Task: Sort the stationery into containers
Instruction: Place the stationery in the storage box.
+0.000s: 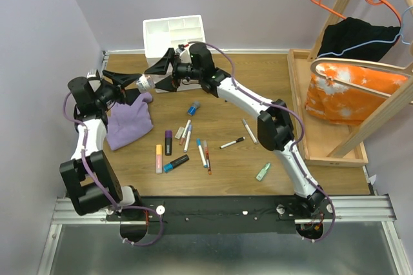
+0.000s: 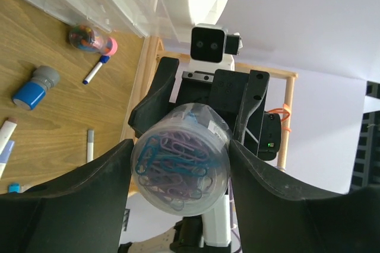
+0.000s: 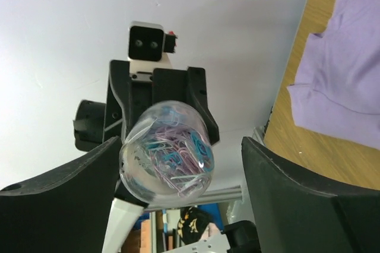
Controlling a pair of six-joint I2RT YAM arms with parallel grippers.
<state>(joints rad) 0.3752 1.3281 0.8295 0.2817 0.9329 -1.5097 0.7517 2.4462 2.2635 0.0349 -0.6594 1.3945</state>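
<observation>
The left tool pinches a clear jar of paper clips, up in the air near the white organiser. The right tool is spread wide, close to it. The jar looks light, hard and slippery, so squeeze its round sides.

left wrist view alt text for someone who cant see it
A clear tub of coloured paper clips, held in the left gripper, fills the centre, with the right gripper facing it. Markers lie on the wooden table at left.

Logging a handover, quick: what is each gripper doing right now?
Left gripper: closed on the clear jar of paper clips.
Right gripper: open, fingers either side of that jar.
</observation>
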